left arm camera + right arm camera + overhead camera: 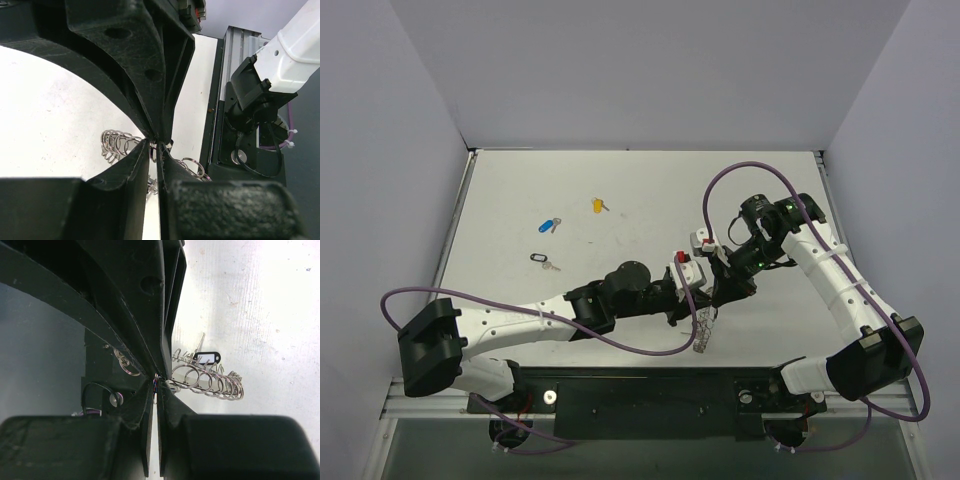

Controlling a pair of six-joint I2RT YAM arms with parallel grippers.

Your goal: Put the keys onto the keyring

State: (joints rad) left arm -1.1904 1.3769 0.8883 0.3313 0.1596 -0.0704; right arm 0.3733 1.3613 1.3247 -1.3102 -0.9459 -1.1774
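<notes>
Top external view first: I've got both arms meeting over the middle of the table [520, 190], a bit toward the near edge. The left gripper [692, 290] comes in from the left, the right gripper [722, 283] from the right, and they're almost touching each other. The keyring [704, 332] dangles just below them as a lacy silver strand, hanging toward the front rail.

Three keys lie loose on the far-left part of the table, well away from the ring: the blue key [550, 225], the yellow key [599, 205] a bit further back, and a black key [542, 259] nearest the arms.

On the left wrist cam, the left gripper [154, 144] is pinched down on the keyring's wire, and the coils [116, 145] spill out to the left of the tips, above the white table.

The right wrist cam shows pretty much the same deal. The right gripper [156, 382] is squeezed together with the keyring [210, 382] running straight into the pinch, so it's clamped on the wire too. A second black key [207, 358] sits right up against those coils, silver blade pointing up. Honestly can't tell if it's actually threaded on or just resting there.
</notes>
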